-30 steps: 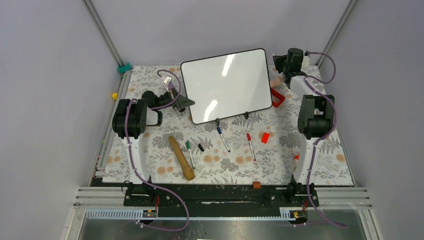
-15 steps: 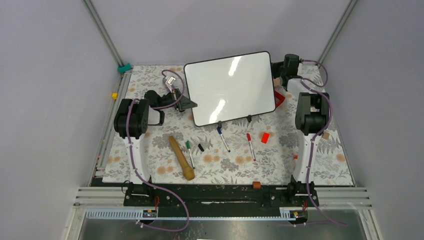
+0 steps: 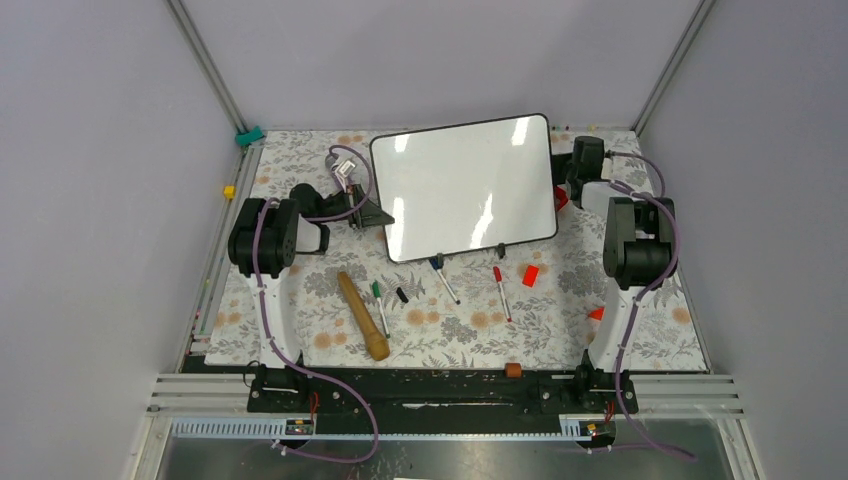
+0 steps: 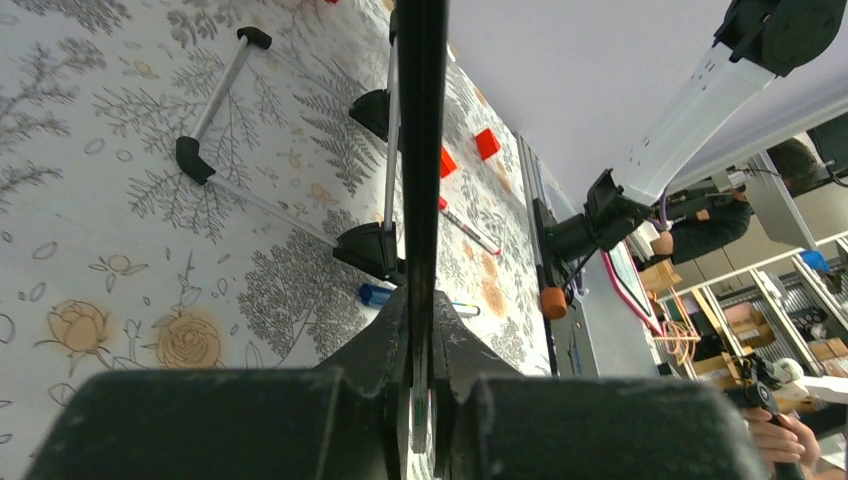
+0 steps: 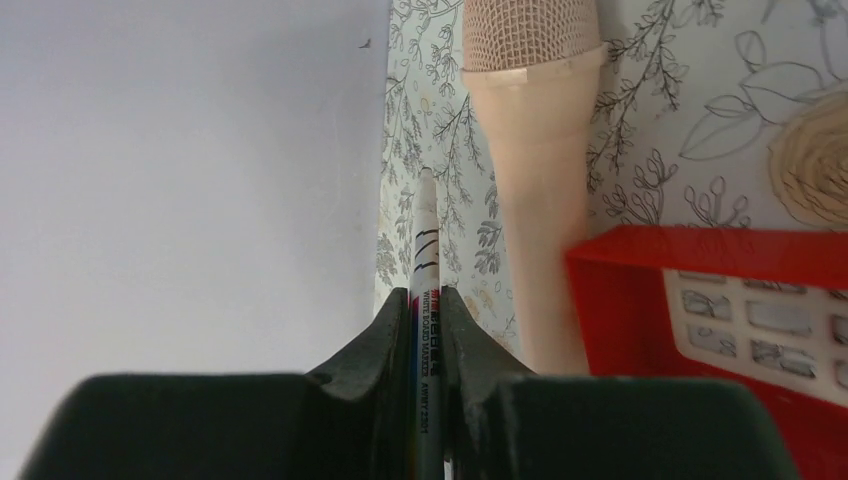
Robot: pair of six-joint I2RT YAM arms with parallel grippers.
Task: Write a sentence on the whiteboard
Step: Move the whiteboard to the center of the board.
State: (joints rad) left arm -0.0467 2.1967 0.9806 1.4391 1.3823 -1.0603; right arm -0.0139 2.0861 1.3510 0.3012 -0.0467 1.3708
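Observation:
The whiteboard (image 3: 465,185) stands tilted on its two black feet at the back middle of the table, and its white face is blank. No sentence shows on it. My left gripper (image 3: 383,217) is shut on the board's left edge; the left wrist view shows the black frame (image 4: 421,150) edge-on between the fingers of that gripper (image 4: 421,300). My right gripper (image 3: 563,188) is at the board's right edge, shut on a white whiteboard marker (image 5: 424,230). The marker's tip lies behind the board; I cannot tell if it touches.
A wooden stick (image 3: 362,315), green marker (image 3: 379,305), black cap (image 3: 402,295), blue marker (image 3: 445,277), red marker (image 3: 501,290) and red block (image 3: 530,275) lie in front of the board. A beige microphone-like object (image 5: 535,200) and red container (image 5: 720,310) lie by my right gripper.
The whiteboard has shifted right and turned a little, held by my left gripper. My right gripper has come nearer, from the far right corner to the board's right edge.

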